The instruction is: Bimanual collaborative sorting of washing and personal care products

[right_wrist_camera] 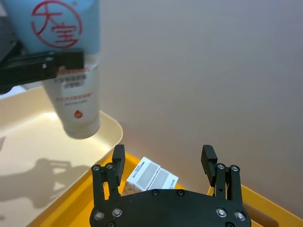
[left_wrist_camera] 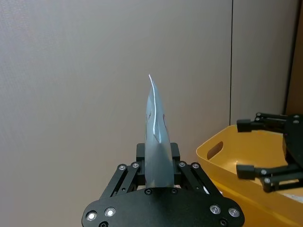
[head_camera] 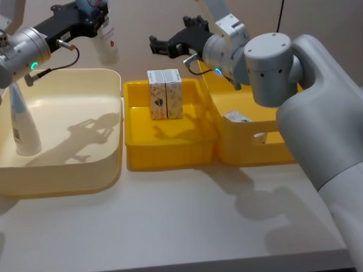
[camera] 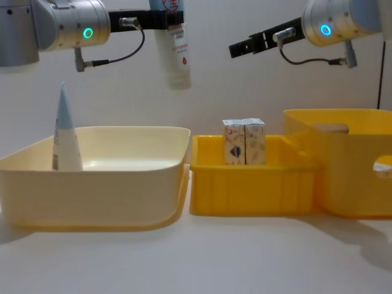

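Clamping the red-drop squeeze tube (head_camera: 108, 43) cap-down in my left claw (head_camera: 99, 21), I hang it over the cream tub's (head_camera: 118, 102) far right corner. My right claw (head_camera: 160, 46) gapes empty above the yellow tub's (head_camera: 170, 157) far edge, where two patterned cartons (head_camera: 165, 95) stand. A second tube (head_camera: 23, 126) stands upright at the cream tub's left side.

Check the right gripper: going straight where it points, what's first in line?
Likely the two patterned cartons in the yellow tub; the open right gripper points toward them, but depth is unclear.
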Tool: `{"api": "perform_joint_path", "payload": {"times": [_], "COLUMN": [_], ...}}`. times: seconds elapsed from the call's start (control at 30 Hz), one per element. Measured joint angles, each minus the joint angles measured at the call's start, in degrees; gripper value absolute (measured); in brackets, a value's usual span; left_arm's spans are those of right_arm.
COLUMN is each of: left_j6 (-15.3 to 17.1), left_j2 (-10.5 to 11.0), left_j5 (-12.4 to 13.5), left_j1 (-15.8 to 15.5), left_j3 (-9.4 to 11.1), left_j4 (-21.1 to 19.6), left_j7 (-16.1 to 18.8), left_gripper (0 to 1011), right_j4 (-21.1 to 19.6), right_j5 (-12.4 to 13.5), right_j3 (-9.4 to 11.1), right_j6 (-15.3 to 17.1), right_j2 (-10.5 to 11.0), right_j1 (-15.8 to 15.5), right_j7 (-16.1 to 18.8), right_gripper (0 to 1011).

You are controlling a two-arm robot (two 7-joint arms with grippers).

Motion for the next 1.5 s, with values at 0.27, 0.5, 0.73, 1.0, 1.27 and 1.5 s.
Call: {"api": "perform_joint_path", "payload": {"times": [0.27, 0.5, 0.73, 1.0, 1.27, 1.5], "left_j6": [1.06, 2.37, 3.56, 4.8, 5.92, 6.58], "left_j2": [0.08, 0.52, 1.14, 1.87, 2.59, 3.06], "left_j5": [0.99, 1.63, 1.79, 1.59, 1.12, 0.8], "left_j1": [0.18, 1.06, 2.28, 3.92, 5.36, 6.17], "left_j3": [0.96, 1.78, 2.38, 2.67, 2.9, 3.1], "left_j4": [-2.89, -6.13, -9.03, -11.8, -14.33, -15.83], "left_j7": [-0.24, -0.23, -0.06, 0.38, 0.9, 1.29], "left_gripper": [273, 274, 272, 273, 273, 274], "right_j4": [1.13, 1.15, -0.36, -3.12, -4.42, -4.32], "right_j5": [-0.16, 1.09, 2.78, 4.45, 5.43, 6.16], "right_j3": [-2.72, -4.05, -3.83, -2.44, -1.77, -2.11], "right_j6": [2.24, 2.78, 2.51, 2.08, 2.25, 4.04], "right_j2": [1.63, 2.87, 3.58, 3.7, 3.32, 2.78], "right_j1": [1.91, 2.85, 2.76, 1.46, 0.58, 0.6], "right_j7": [7.4, 13.38, 16.28, 16.26, 15.19, 15.22], "right_gripper": [1001, 1001, 1001, 1001, 1001, 1001]}}
